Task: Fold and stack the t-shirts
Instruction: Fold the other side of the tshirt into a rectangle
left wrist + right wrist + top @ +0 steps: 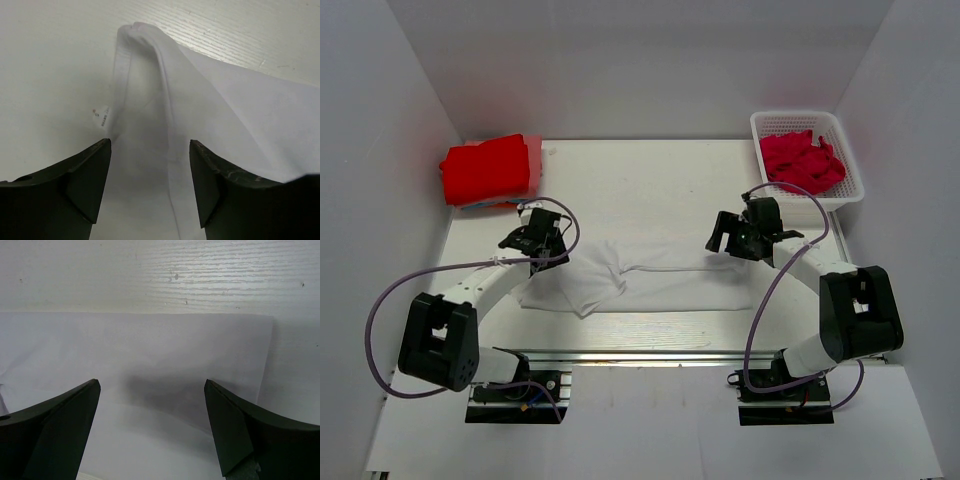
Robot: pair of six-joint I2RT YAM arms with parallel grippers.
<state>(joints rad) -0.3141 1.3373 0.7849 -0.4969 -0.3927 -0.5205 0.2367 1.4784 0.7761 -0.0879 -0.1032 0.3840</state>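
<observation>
A white t-shirt (640,278) lies partly folded in a long strip across the table's middle. My left gripper (542,243) is open just above the shirt's left end, where the cloth bunches into a raised fold (150,55). My right gripper (732,238) is open above the shirt's right end, whose flat edge (265,355) shows in the right wrist view. A folded red t-shirt (486,170) lies at the far left. Crumpled red t-shirts (802,162) fill a white basket (852,190) at the far right.
White walls close in the table on the left, back and right. The table's near edge (640,355) runs just above the arm bases. A small printed tag (100,114) shows on the shirt near my left fingers.
</observation>
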